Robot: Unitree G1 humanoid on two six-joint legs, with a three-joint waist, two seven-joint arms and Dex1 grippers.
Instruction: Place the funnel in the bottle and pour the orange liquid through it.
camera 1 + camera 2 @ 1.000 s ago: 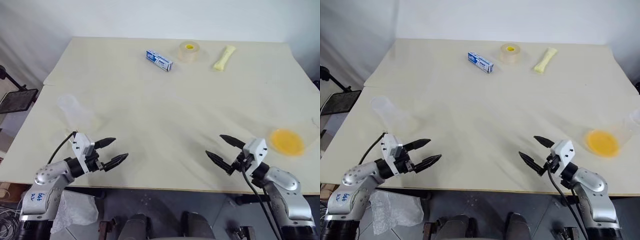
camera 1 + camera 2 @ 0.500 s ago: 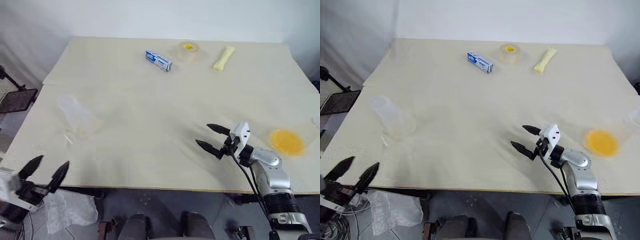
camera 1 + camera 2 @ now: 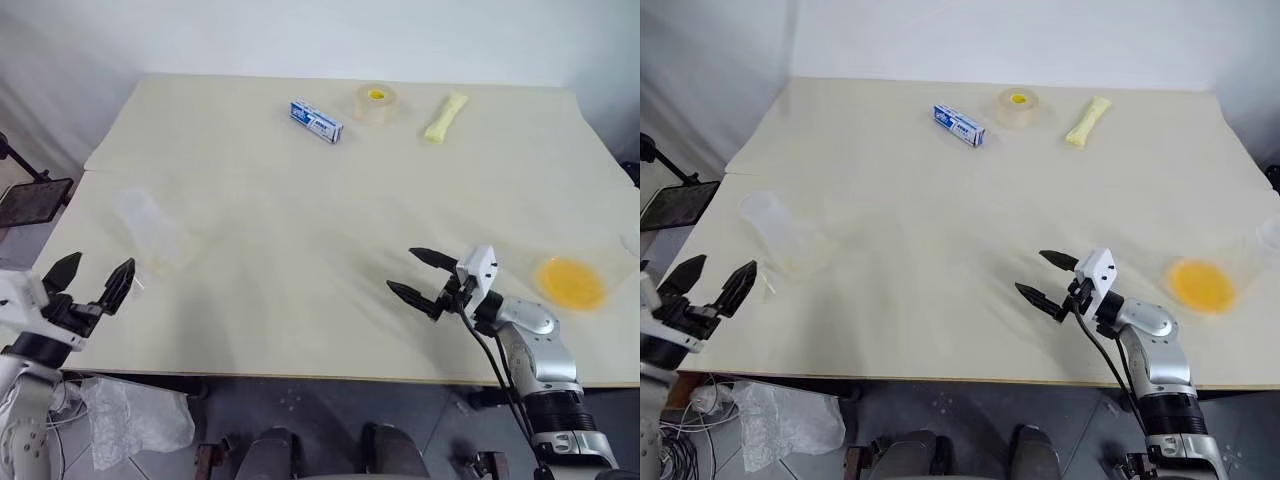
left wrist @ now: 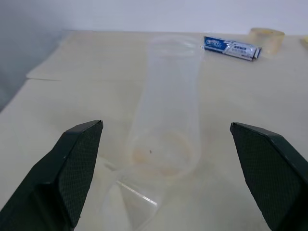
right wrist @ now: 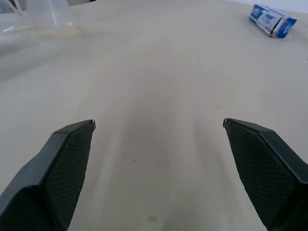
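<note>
Standing near table's left edge: clear colourless conical bottle (image 3: 785,240), wide base, narrow neck; orange liquid (image 3: 1200,285) pooling in clear container far right. Left gripper (image 3: 710,288) gaping wide, empty, facing bottle; right gripper (image 3: 1045,280) spreading apart, empty. Likely looking light, rigid, slippery; gripping at neck advisable
</note>
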